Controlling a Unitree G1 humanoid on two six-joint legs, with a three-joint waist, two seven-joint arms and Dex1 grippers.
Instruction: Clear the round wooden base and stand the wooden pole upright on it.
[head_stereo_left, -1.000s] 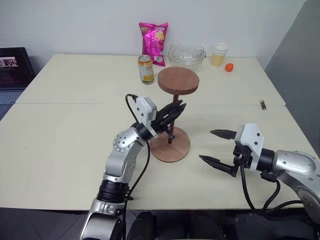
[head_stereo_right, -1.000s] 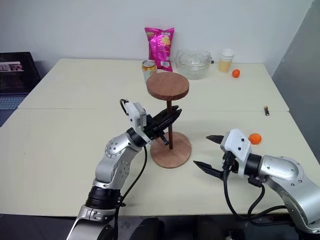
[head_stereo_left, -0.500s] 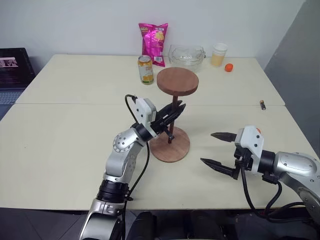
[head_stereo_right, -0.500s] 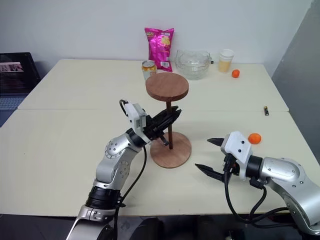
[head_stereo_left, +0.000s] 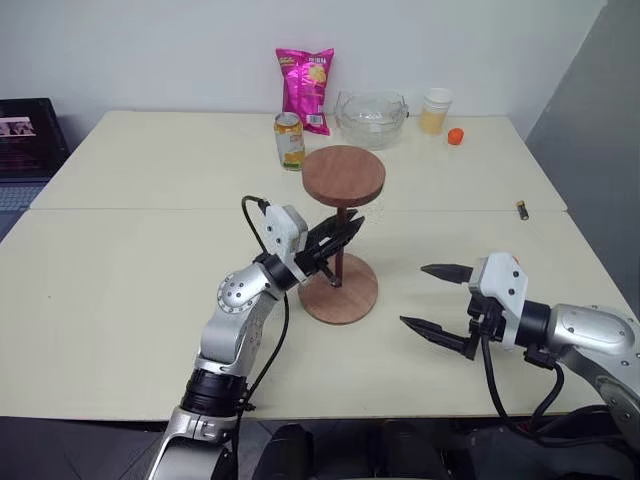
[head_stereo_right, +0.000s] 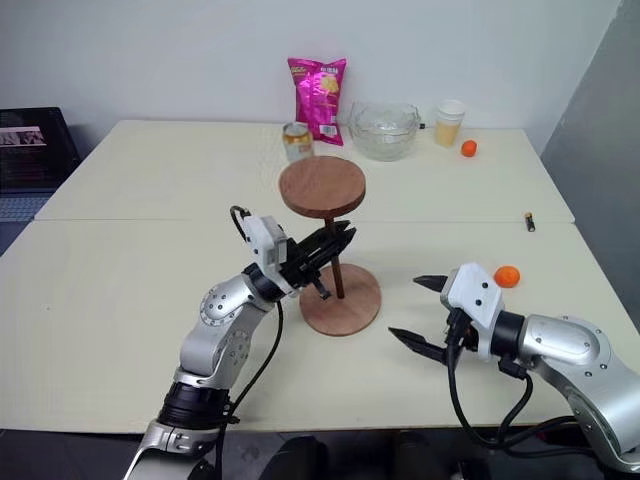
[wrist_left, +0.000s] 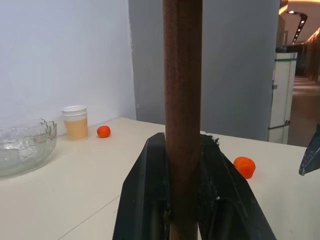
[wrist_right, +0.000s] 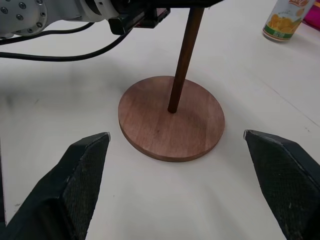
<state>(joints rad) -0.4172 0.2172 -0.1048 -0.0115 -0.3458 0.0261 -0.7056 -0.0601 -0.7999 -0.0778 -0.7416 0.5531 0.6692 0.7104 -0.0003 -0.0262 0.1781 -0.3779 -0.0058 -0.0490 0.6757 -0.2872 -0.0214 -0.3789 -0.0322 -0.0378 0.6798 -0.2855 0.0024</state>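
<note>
Wooden pole (head_stereo_left: 340, 248) stands on the round base (head_stereo_left: 341, 290) near the middle of the surface (head_stereo_left: 130, 270), disc end up, lower tip at the base's centre — leaning a little rather than plumb, long axis near vertical. Left pincer (head_stereo_left: 337, 236) is pinching the pole mid-shaft, reaching in from the pole's left. Right pincer (head_stereo_left: 432, 297) hangs spread wide, empty, apart from the base on its right. Judgement: the left arm has the pole — seating turns on bringing that axis straight over the centre hole.
</note>
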